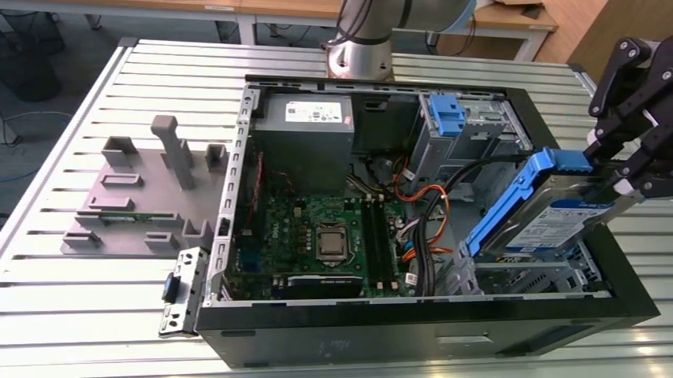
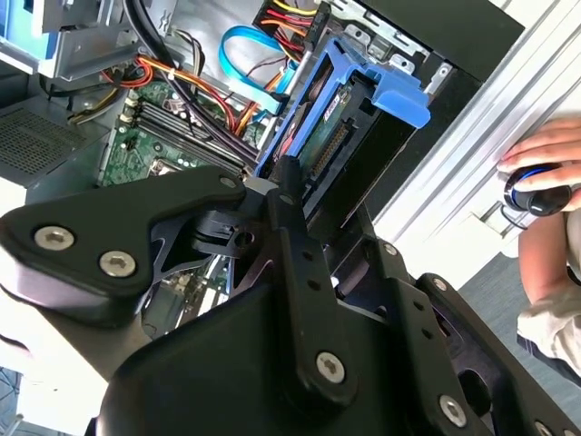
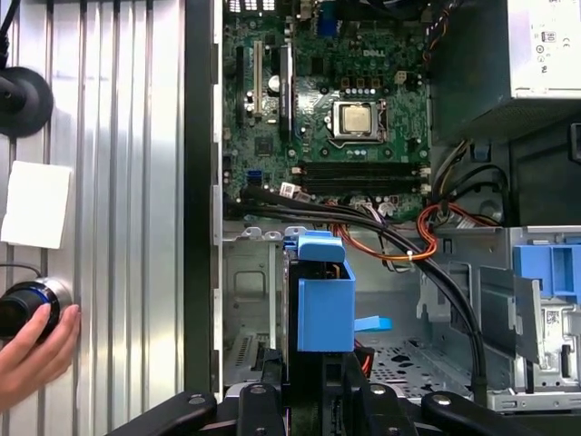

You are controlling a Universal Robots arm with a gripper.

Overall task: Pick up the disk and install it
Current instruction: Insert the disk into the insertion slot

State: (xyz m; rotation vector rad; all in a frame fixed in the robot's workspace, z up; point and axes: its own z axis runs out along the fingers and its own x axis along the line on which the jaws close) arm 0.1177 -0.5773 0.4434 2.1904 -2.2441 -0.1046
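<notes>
The tool (image 1: 616, 183) is clenched on one end of the disk (image 1: 541, 220), holding it tilted above the drive bay (image 1: 531, 277) of the open computer case (image 1: 421, 335); it looks stiff, fairly heavy and shock-sensitive, best gripped across its blue bracket

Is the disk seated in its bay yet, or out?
Out. The disk is tilted, its upper end gripped by the hand and its lower end over the drive cage, not lying flat in it.
</notes>
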